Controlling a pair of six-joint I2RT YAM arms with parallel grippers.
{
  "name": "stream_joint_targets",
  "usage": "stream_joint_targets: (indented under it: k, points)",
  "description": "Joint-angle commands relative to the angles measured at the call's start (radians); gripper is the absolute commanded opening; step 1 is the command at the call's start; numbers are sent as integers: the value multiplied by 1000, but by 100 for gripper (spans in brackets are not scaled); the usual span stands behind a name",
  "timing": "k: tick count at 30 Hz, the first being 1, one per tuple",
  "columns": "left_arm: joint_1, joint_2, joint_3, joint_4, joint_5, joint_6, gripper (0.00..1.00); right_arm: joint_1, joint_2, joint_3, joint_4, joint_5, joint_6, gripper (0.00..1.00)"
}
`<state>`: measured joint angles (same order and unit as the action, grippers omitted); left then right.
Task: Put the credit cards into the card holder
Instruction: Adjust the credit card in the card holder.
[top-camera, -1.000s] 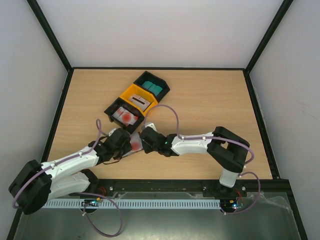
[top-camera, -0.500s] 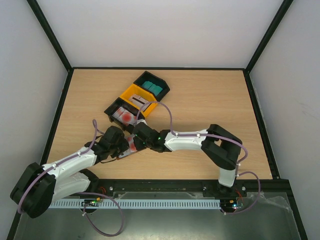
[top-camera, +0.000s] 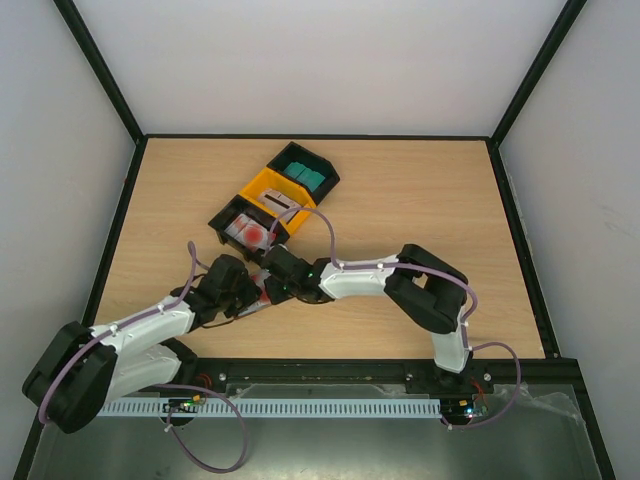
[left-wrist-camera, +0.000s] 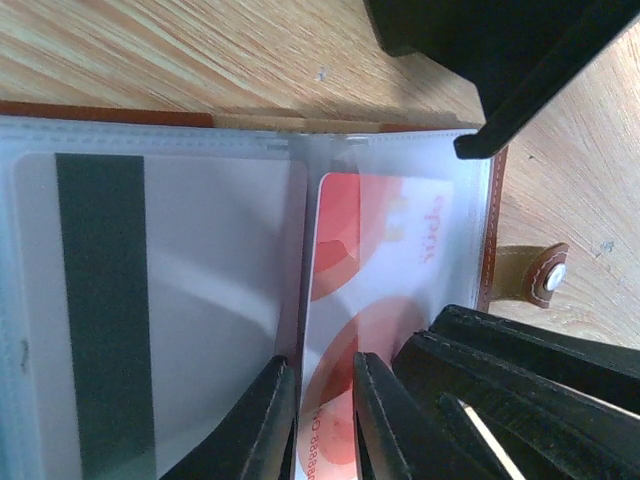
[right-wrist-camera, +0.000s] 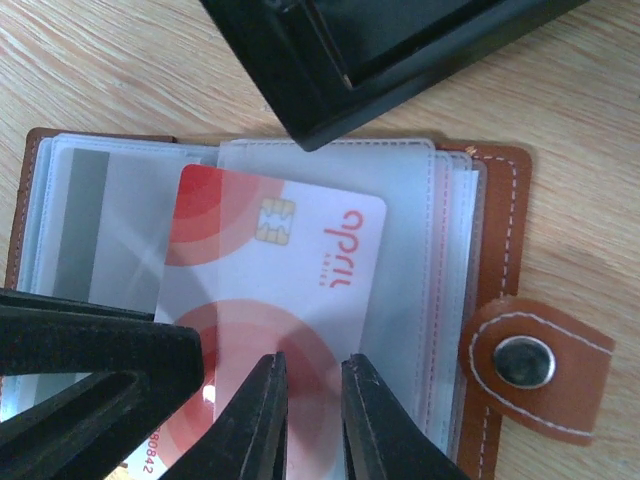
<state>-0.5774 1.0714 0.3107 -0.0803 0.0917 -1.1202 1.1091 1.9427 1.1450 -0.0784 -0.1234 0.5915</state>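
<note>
My left gripper (left-wrist-camera: 320, 365) steadies a sleeve (left-wrist-camera: 390, 165) of the card holder (right-wrist-camera: 500, 200) so my right gripper (right-wrist-camera: 311, 360) can slide the red card (right-wrist-camera: 290, 230) in. Both sets of fingers are nearly together, but I cannot tell whether either is gripping.

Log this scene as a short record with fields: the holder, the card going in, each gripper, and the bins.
holder: brown card holder open flat on the table, clear sleeves showing
card in play: red and white card, partly under a sleeve
sleeved card: dark-striped card, in the neighbouring sleeve
left gripper: at a sleeve edge, jaws nearly together, grip unclear
right gripper: over the red and white card, jaws nearly together, grip unclear
bins: near black bin, spare red and white cards; yellow bin, grey cards; far black bin, teal cards
</note>
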Motion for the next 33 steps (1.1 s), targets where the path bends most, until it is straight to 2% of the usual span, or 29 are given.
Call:
stream_joint_targets:
  k: [1,7,12,21,27,33]
  points:
    - [2,30,-39,-40,12,-10,18,-1,45,26,-46,-67,4,14]
    - [3,44,-55,-6,24,-6,14,-1,61,34,-49,-61,16,13]
    - [2,47,-63,38,54,1,14,-2,31,17,-24,-48,31,19]
    - [1,-8,-21,-64,-13,12,17,-3,-89,-22,-41,155,30,27]
    - [1,-62,5,-128,-40,9,22,-2,-70,-24,-57,63,-9,20]
    - [1,-85,5,-128,-24,-9,29,-3,-50,-37,-47,-39,-35,19]
